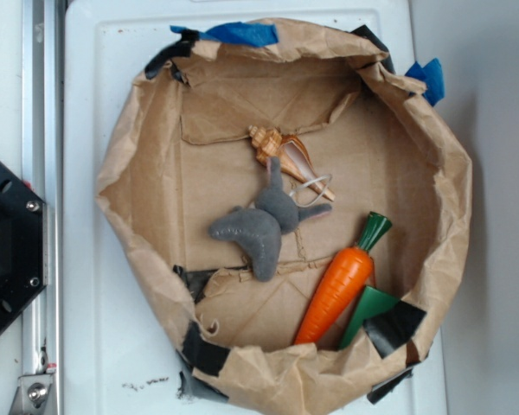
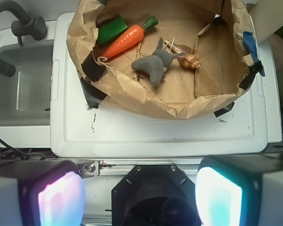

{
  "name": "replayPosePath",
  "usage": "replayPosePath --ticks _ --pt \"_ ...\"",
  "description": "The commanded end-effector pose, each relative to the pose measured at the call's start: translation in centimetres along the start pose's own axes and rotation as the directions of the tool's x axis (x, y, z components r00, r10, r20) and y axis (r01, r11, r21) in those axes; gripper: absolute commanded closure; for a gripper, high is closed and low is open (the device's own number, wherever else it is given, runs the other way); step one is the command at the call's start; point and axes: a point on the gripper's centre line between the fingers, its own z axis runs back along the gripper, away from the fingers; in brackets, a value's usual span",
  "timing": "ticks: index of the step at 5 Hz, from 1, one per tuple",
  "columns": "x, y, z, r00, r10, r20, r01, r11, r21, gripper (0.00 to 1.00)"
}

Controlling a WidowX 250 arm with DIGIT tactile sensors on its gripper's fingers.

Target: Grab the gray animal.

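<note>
The gray animal [image 1: 261, 226] [image 2: 154, 65], a dark fuzzy plush with thin limbs, lies in the middle of the brown paper basin [image 1: 125, 186] [image 2: 146, 101]. My gripper [image 2: 140, 197] shows only in the wrist view. It stands open, well back from the basin, over the robot's black base [image 2: 153, 188], with nothing between its pads [image 2: 60, 200]. In the exterior view the gripper is out of frame.
An orange carrot [image 1: 337, 285] [image 2: 124, 41] with a green top lies beside the animal, next to a green block [image 1: 369, 309] [image 2: 111, 29]. A tan seashell [image 1: 268, 143] [image 2: 192, 61] touches the animal's far side. A grey sink [image 2: 19, 84] with a dark faucet [image 2: 19, 21] sits left of the white tray [image 2: 155, 134].
</note>
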Motion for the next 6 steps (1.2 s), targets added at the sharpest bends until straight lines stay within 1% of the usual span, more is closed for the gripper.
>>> replayPosePath --ticks 1,2,3,4,5,6 --pt "0.0 0.0 0.0 1.000 0.000 0.000 0.000 1.000 0.000 0.00" --pt "2.7 -1.0 -1.8 0.999 0.045 -0.024 -0.044 0.998 0.045 0.00" --pt "4.9 -0.1 -3.2 0.991 0.129 -0.036 -0.127 0.991 0.051 0.00" --pt "6.1 0.3 -5.3 0.978 0.194 -0.078 -0.192 0.981 0.042 0.00" --pt "7.4 1.7 -7.8 0.925 0.380 -0.010 -0.379 0.925 0.015 0.00" --pt "10.1 3.9 -9.8 0.890 0.456 0.003 -0.456 0.890 0.007 0.00"
